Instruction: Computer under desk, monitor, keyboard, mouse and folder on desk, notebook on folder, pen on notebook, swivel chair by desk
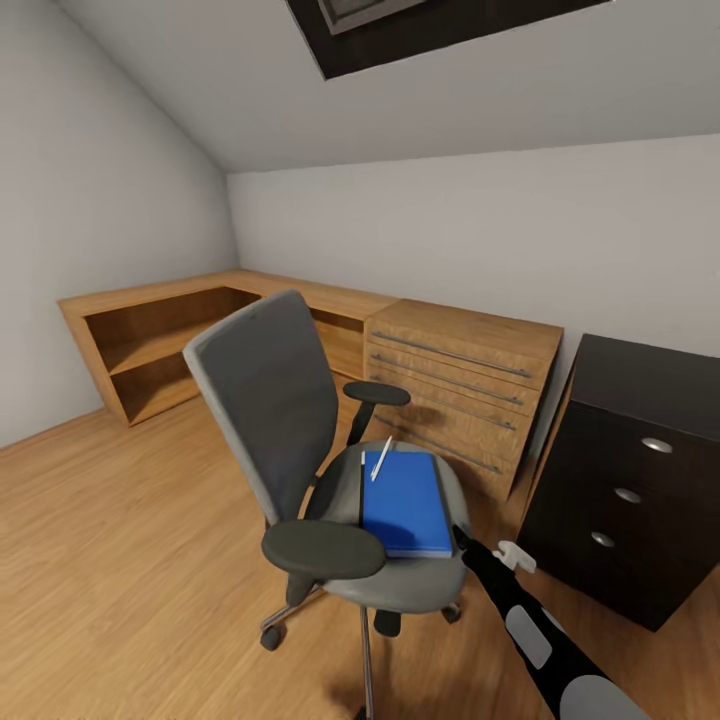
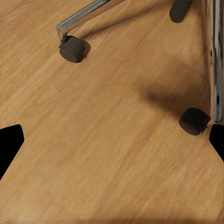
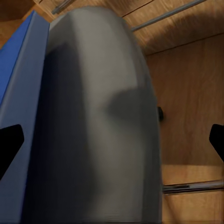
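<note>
Blue folder (image 1: 405,502) with a pen (image 1: 381,458) lies on the swivel chair (image 1: 300,440) seat. Right pincer (image 3: 112,140) hangs released at its 4 o'clock edge; left pincer (image 2: 112,144) released over the floor (image 2: 93,140).

The swivel chair (image 1: 300,420) is grey upholstery with black armrests and a chrome base on dark castors. On its seat lies a bright-blue folder (image 1: 404,502) carrying a white pen (image 1: 381,458). Behind the chair stands a light wooden chest (image 1: 460,385) with silver bar handles; beside the chest, glossy black drawers (image 1: 625,490) with round silver knobs. The floor (image 1: 120,560) is honey-toned wood grain.
</note>
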Controlling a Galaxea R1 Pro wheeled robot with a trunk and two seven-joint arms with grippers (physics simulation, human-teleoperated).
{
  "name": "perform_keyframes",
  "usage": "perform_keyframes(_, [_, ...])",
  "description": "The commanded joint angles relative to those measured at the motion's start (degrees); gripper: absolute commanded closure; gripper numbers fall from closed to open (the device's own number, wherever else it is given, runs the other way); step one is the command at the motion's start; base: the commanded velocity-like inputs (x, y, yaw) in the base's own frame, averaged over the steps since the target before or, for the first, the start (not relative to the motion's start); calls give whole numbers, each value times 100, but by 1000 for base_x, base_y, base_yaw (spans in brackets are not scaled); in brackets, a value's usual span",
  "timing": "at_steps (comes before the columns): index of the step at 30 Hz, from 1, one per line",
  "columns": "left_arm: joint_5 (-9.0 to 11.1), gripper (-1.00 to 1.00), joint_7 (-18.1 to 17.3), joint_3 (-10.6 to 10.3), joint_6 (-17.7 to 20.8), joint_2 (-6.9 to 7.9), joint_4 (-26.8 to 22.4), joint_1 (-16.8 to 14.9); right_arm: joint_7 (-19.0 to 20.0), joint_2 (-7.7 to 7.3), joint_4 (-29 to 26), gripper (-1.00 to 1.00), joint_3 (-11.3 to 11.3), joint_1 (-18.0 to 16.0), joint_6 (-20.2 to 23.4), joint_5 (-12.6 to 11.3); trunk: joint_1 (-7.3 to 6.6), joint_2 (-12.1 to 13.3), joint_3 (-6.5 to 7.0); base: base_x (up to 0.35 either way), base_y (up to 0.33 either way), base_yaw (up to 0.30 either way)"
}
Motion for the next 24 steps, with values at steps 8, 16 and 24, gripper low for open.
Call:
perform_keyframes(8, [33,-100,45,-53,-22,-2,-5,-4,49,-29,5,-100,-10,-4,-1,-66,-2,-2,-5,-17,0,0])
perform_keyframes(16, [34,-100,61,-48,-16,-5,-7,-4,50,-41,3,-100,-11,-4,-1,-69,-177,319,139,-3,0,0])
perform_keyframes(24, [34,-100,70,-45,-14,-5,-2,-4,48,-44,2,-100,-9,-3,-11,-64,-353,640,282,0,0,0])
